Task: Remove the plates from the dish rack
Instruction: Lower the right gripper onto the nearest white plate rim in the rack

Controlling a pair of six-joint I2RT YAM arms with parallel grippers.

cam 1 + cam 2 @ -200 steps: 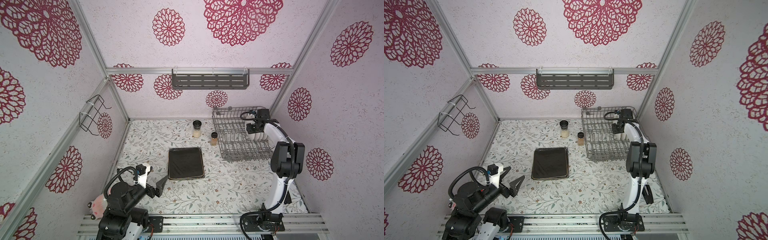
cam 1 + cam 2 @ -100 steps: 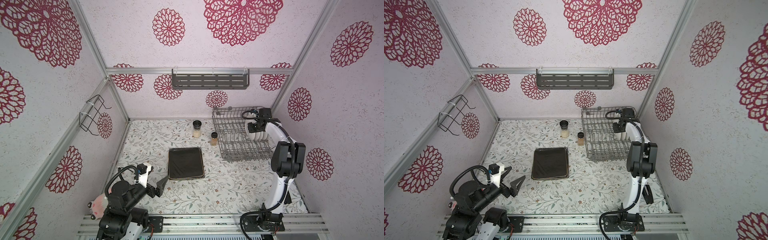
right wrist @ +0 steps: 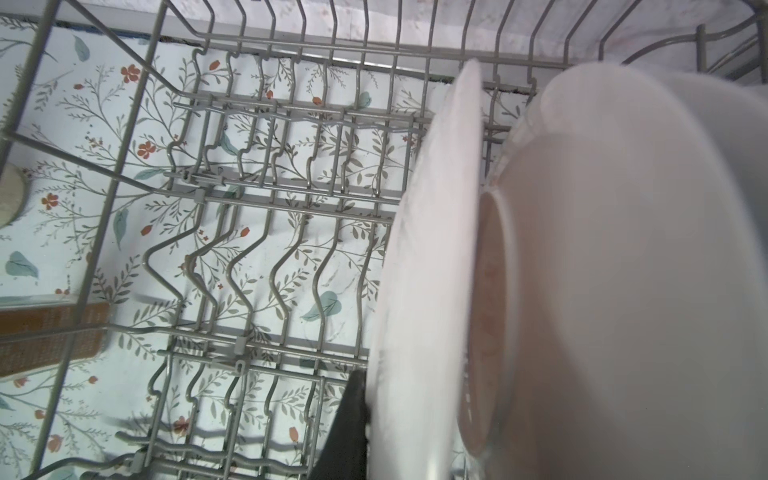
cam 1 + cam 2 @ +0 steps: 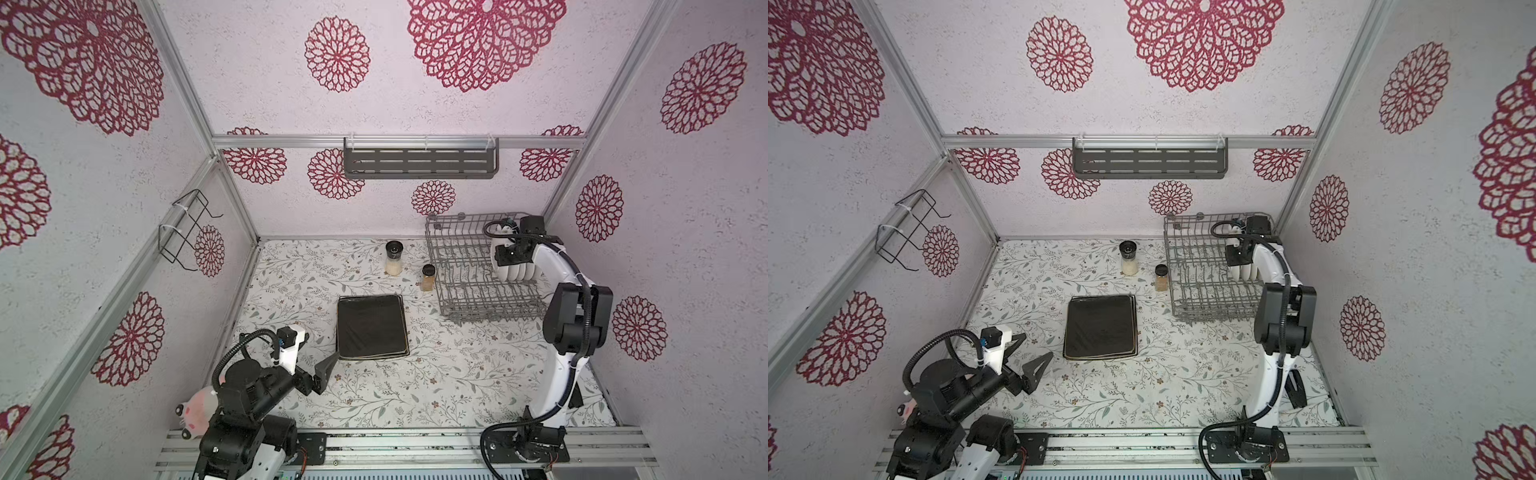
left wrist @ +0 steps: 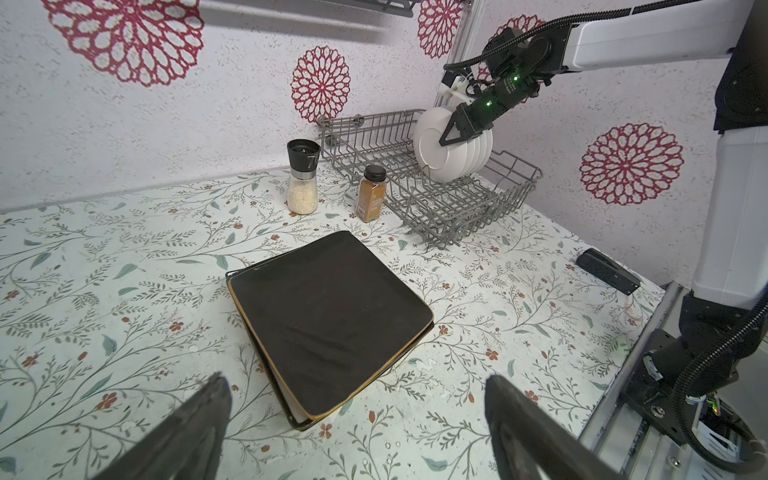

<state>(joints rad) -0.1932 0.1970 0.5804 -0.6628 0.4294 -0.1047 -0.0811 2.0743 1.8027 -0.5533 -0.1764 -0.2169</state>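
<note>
The dish rack [image 4: 465,291] [image 4: 1200,291] [image 5: 457,208] stands at the back right in both top views. Several round white plates [image 4: 519,272] [image 4: 1246,272] stand upright in it. My right gripper [image 4: 505,259] [image 5: 451,135] reaches down from above and is shut on the rim of the leftmost white plate [image 5: 430,145] [image 3: 428,249]. One dark finger [image 3: 349,424] presses its face; the other finger is hidden behind it. A stack of black square plates [image 4: 370,326] [image 5: 328,307] lies mid-table. My left gripper [image 4: 320,353] [image 5: 355,386] is open and empty just off the stack's near left corner.
A salt grinder [image 4: 393,258] and a spice jar [image 4: 428,277] stand just left of the rack. A grey slotted shelf [image 4: 419,158] hangs on the back wall and a black wire holder [image 4: 183,228] on the left wall. A small black block [image 5: 606,270] lies near the right arm's base.
My right gripper's jaws have closed onto the leftmost white plate; the arm itself has barely shifted. The left arm has stayed still and open.
</note>
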